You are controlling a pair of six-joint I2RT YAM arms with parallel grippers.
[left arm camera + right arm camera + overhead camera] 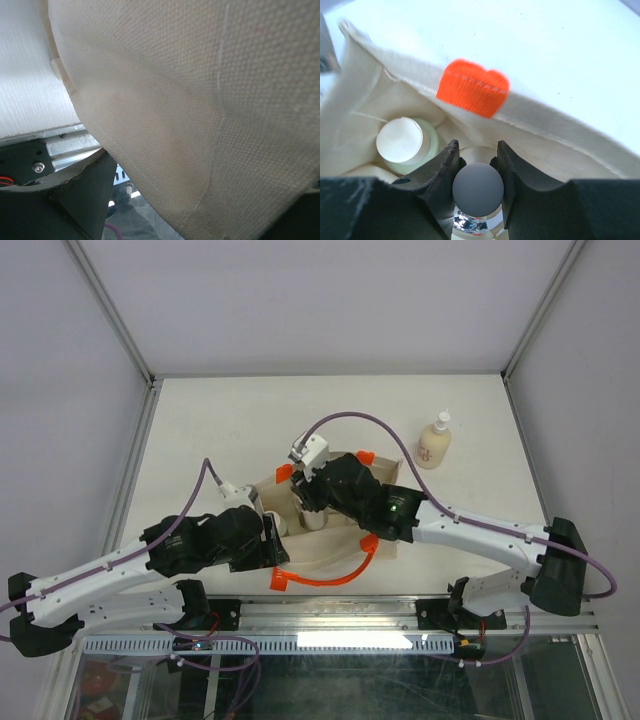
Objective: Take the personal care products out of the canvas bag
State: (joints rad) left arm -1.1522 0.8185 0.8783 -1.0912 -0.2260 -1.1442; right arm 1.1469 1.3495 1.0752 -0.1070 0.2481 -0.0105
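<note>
Silver bottle (478,192) pinched by right gripper (477,160): lift straight, avoiding bag (560,125) rim at twelve o'clock; left gripper (268,540) grip: cannot tell

A pale table (230,420) sits inside plain grey wall panels (330,300) joined by slanting aluminium posts at left (112,310) and right (545,305), with an aluminium rail (330,612) and a bright light strip (345,639) along its near edge.

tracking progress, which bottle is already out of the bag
The cream pink-printed bottle standing on the table beyond the canvas bag; the other visible bottles sit inside it.
</note>
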